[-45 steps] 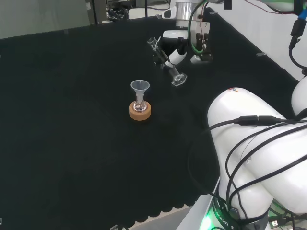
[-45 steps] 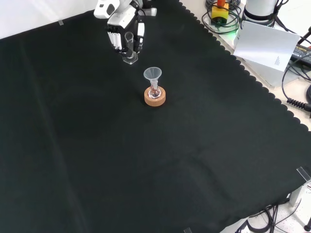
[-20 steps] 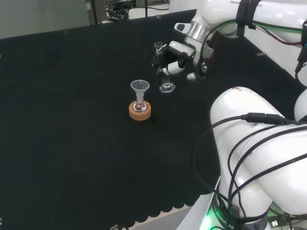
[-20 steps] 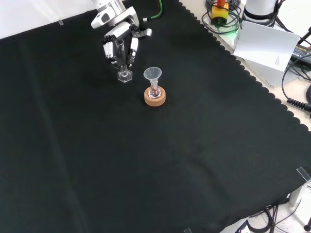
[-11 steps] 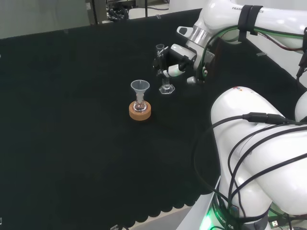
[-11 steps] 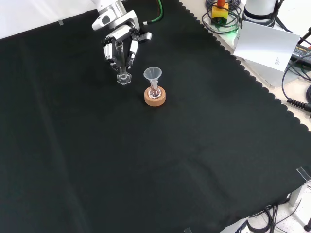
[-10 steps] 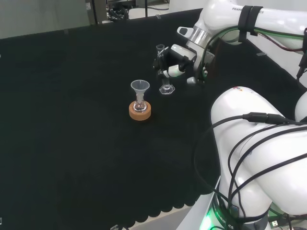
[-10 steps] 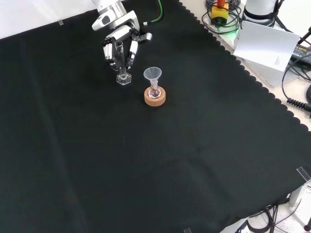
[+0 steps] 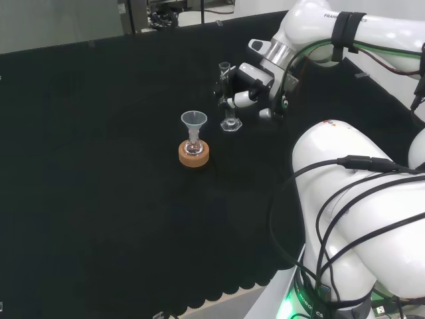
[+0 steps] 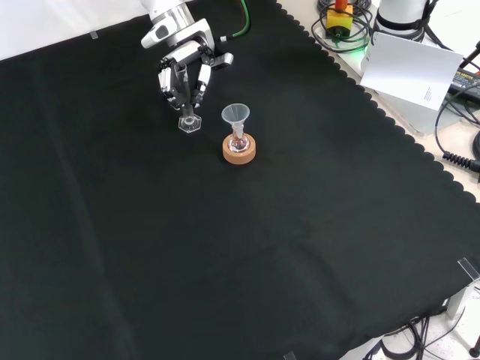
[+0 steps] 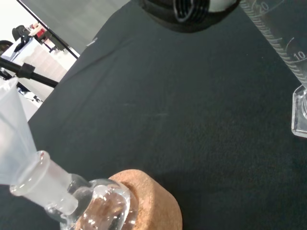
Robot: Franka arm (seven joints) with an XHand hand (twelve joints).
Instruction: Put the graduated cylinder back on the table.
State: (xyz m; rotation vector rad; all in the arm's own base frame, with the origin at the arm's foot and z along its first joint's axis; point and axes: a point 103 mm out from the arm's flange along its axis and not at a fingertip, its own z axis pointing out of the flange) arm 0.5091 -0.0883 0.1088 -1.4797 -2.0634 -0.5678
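Robot hand (image 10: 184, 64) grips one graduated cylinder (image 9: 228, 100), upright just above the tabletop (image 10: 247, 247)
Fingers curl round its tube; just beside stands one flask (image 9: 193, 145) with one funnel (image 9: 194, 121) on one cork ring (image 10: 239, 151)

Bench cover: black cloth (image 10: 247, 247) spreads over the whole bench, its edge cut in small scallops along the right side in the front view.
Bench edge: pale surface shows past the scalloped edge at the front view's top right corner.
Beside the bench: a tilted white sheet (image 10: 409, 71) and a black coiled cable (image 10: 459, 161) lie off the cloth's right edge in the front view.
Far side: a grey wall panel (image 9: 60, 23) rises behind the cloth's far edge in the head view.
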